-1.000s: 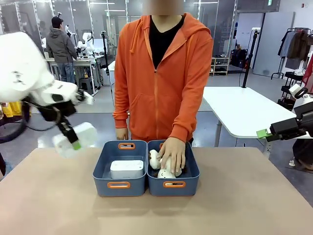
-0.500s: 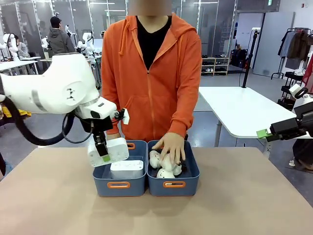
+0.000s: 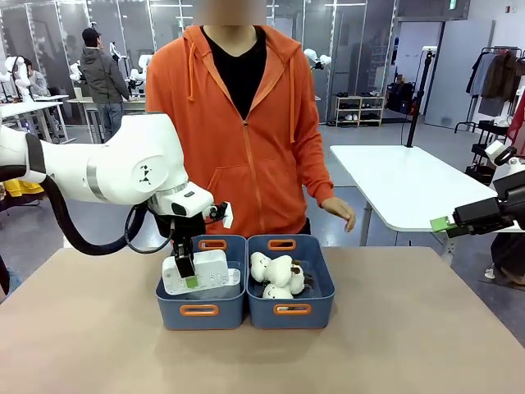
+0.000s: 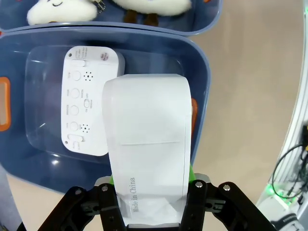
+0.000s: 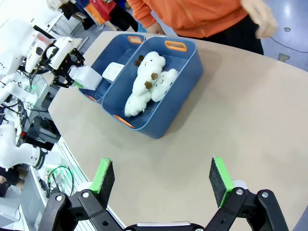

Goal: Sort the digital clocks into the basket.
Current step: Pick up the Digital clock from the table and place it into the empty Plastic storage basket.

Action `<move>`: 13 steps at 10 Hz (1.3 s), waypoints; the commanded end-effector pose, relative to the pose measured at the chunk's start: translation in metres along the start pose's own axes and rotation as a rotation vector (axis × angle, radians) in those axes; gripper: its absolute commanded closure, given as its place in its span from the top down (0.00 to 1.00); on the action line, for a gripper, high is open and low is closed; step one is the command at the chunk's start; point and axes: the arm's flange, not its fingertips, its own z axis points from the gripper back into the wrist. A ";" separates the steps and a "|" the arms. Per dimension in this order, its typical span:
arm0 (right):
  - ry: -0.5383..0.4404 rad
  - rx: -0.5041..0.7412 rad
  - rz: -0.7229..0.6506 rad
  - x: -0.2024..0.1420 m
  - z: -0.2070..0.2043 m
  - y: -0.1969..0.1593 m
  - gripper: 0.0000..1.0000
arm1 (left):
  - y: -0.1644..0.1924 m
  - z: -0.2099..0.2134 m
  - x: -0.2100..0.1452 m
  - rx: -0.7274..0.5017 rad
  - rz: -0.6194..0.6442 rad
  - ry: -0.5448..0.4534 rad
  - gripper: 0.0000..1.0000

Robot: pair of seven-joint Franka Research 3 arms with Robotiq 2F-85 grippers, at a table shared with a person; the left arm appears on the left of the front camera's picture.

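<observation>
Three plush toys (image 3: 277,275) fill neighbouring tub (image 3: 324,297).

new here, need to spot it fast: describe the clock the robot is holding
Find the two blue tubs side by side on the table; look above the left tub. The held clock sits in the left gripper, unlike the other clock lying on the tub floor.

In the left wrist view, the held clock (image 4: 147,149) covers the right part of the second clock (image 4: 89,98) lying in the basket (image 4: 202,72); its lower end runs off the picture at 6 o'clock between the left gripper (image 4: 151,204) fingers. The plush toys (image 4: 110,7) are cut off at 12 o'clock. The small print on the second clock's back is too small to read. In the front view, the right gripper (image 3: 443,223) is cropped at 3 o'clock.
</observation>
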 end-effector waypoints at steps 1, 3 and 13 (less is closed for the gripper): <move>0.023 0.000 -0.022 0.004 0.003 0.000 1.00 | 0.009 0.005 0.001 -0.011 -0.024 -0.040 0.39; 0.023 0.000 -0.022 0.004 0.003 0.000 1.00 | 0.008 0.004 -0.001 -0.012 -0.024 -0.042 0.88; 0.023 0.000 -0.022 0.004 0.003 0.000 1.00 | -0.009 0.051 -0.086 -0.091 0.222 -0.413 1.00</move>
